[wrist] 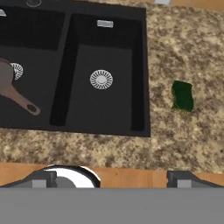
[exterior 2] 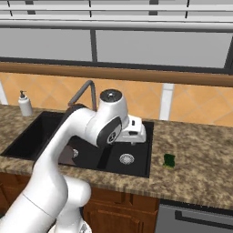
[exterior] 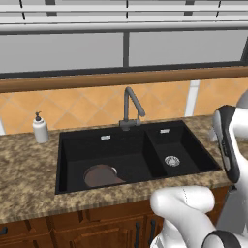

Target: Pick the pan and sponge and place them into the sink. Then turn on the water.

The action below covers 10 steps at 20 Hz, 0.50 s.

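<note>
Pan (wrist: 8, 85) already lay in the sink (wrist: 142, 65); gripper (wrist: 111, 177) hung wide open and empty, presumably readied for the sponge (wrist: 182, 95) on the counter (wrist: 192, 43).

We see black sink (exterior 2: 136, 169) set in speckled counter (exterior 2: 200, 150), silver drain (exterior 2: 126, 159) showing in nearer basin. Green sponge (exterior 2: 169, 160) lies on counter just right of sink, apart from rim. Our white arm (exterior 2: 82, 132) crosses over sink, hiding much of it. Grey faucet (exterior 2: 86, 88) rises behind arm. White soap dispenser (exterior 2: 25, 104) stands on counter far left. Brownish pan (exterior 2: 67, 156) edge peeks beside arm, inside sink.
</note>
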Motion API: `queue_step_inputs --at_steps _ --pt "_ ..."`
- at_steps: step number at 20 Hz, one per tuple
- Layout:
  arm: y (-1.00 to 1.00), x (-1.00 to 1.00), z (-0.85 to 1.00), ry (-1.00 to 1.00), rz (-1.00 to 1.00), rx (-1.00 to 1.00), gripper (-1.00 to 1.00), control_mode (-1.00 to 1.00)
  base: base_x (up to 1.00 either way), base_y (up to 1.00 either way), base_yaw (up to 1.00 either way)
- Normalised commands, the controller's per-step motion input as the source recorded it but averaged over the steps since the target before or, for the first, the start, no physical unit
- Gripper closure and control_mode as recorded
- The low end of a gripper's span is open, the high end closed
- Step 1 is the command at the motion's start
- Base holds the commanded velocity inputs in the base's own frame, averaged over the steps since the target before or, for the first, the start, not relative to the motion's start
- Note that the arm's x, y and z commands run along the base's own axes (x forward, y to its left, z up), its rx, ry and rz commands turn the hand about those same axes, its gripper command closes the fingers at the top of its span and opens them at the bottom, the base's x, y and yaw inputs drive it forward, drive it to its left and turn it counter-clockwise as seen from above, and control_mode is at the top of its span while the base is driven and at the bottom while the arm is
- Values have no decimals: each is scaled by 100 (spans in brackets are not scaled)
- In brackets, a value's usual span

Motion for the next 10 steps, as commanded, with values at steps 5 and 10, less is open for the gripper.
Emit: queue_step_inputs --at_steps 5,10 --pt "-59 0 -34 2 0 9 -100 -100 0 0 0" --pt "-58 0 -31 1 0 2 -100 -100 0 0 0"
